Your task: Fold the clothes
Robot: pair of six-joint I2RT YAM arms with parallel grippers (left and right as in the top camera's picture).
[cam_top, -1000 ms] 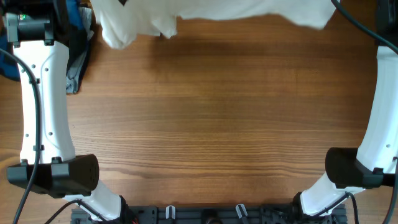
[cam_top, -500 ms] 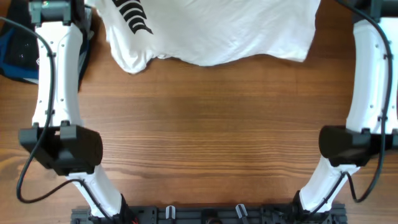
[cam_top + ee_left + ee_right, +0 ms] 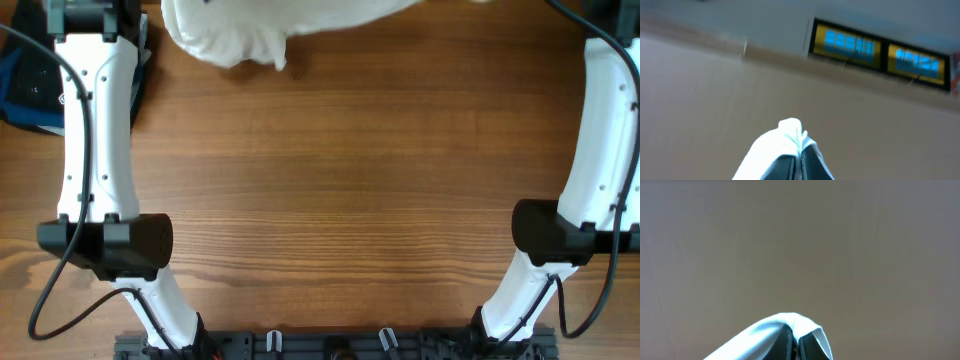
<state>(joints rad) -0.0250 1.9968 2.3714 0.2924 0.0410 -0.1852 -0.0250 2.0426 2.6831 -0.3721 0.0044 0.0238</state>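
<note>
The left hand point(image 3: 800, 160) is closed tight on a pinch of the white shirt point(image 3: 789, 134); the cloth bunches over its tips and drapes down both sides. The right hand point(image 3: 796, 339) is clamped the same way on another part of the shirt, with a smooth fold capping its fingers. Behind each hand there is a blurred wall point(image 3: 800, 240) and none of the counter, so both hands seem to be raised and aimed away from the wood rather than down at it.

Holding two points up at once probably lets the shirt hang and spread before it is laid flat, and that would make the task barely begun.

From above neither hand shows, as both sit past the far edge of the view. The left arm point(image 3: 95, 130) runs along the counter's left edge to the far left corner. The right arm point(image 3: 605, 130) mirrors it along the right edge. Both are stretched nearly straight.

Only the shirt's lower part shows, as a crumpled white lump at the far edge, nearer the left corner, and I cannot tell whether it touches the counter point(image 3: 350, 190). A blue thing point(image 3: 22, 90) lies at the left edge, partly behind the left arm.
</note>
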